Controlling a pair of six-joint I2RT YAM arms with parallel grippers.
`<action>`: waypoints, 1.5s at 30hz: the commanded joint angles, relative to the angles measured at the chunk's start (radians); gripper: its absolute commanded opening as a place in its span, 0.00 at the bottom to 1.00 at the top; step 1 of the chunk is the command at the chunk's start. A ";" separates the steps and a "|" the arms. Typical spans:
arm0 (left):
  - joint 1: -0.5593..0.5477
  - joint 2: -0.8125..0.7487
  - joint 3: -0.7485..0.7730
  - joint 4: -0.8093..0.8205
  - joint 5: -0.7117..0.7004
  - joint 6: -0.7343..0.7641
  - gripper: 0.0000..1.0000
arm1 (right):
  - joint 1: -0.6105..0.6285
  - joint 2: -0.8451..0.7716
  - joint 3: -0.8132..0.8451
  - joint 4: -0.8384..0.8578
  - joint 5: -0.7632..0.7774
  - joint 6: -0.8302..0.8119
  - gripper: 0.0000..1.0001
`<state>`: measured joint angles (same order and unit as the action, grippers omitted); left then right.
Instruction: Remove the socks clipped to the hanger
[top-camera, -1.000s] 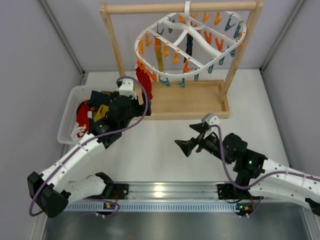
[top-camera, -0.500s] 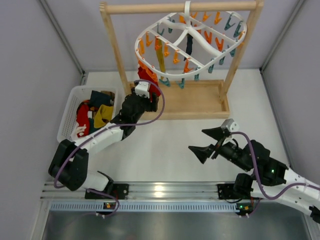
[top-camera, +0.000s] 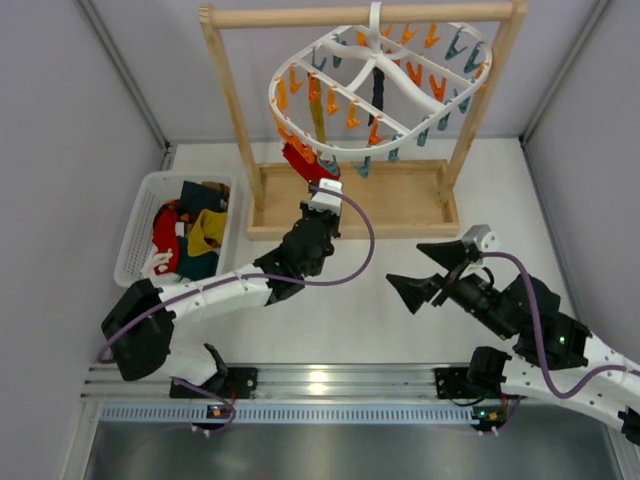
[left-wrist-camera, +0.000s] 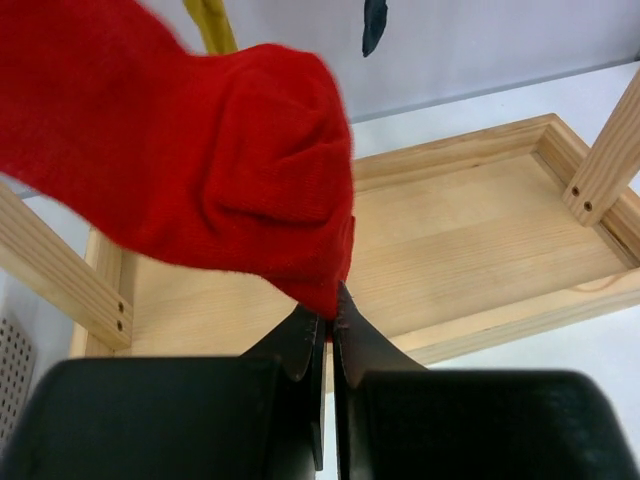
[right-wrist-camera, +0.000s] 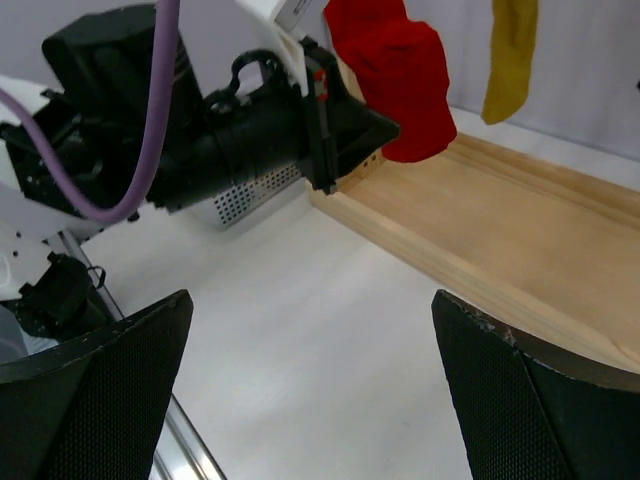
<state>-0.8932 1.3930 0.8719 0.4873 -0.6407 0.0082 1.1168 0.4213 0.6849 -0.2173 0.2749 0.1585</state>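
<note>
One red sock (left-wrist-camera: 210, 150) nipped at low end by L gripper (left-wrist-camera: 328, 320), jaws tight; top clipped on hanger (top-camera: 380, 90). Next: draw it right, still clipped, and bring R gripper to its top. R gripper (top-camera: 405, 267) agape, empty.

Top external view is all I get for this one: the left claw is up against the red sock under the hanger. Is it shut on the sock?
Observer: Yes. The left wrist view shows the left claw shut, with the red sock pinched in it.
Operator: How deep is that grip?
Observer: Shallow. Only the sock's lowest edge is caught at the very tip of the claw; the rest bunches above it.
Operator: And the right claw?
Observer: The right wrist view shows the right claw spread wide with nothing in it, aimed at the left claw and the sock.
</note>
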 joint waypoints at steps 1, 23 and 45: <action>-0.097 0.040 0.071 0.073 -0.282 0.076 0.00 | -0.002 0.014 0.115 0.018 0.119 -0.002 0.99; -0.394 0.261 0.344 0.074 -0.688 0.305 0.00 | -0.003 0.707 0.952 -0.298 0.149 -0.128 0.90; -0.440 0.245 0.277 0.076 -0.772 0.349 0.00 | 0.017 1.077 1.261 -0.356 0.303 -0.149 0.71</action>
<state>-1.3205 1.6878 1.1488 0.5194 -1.3849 0.3435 1.1225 1.4391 1.8622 -0.5217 0.4988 0.0250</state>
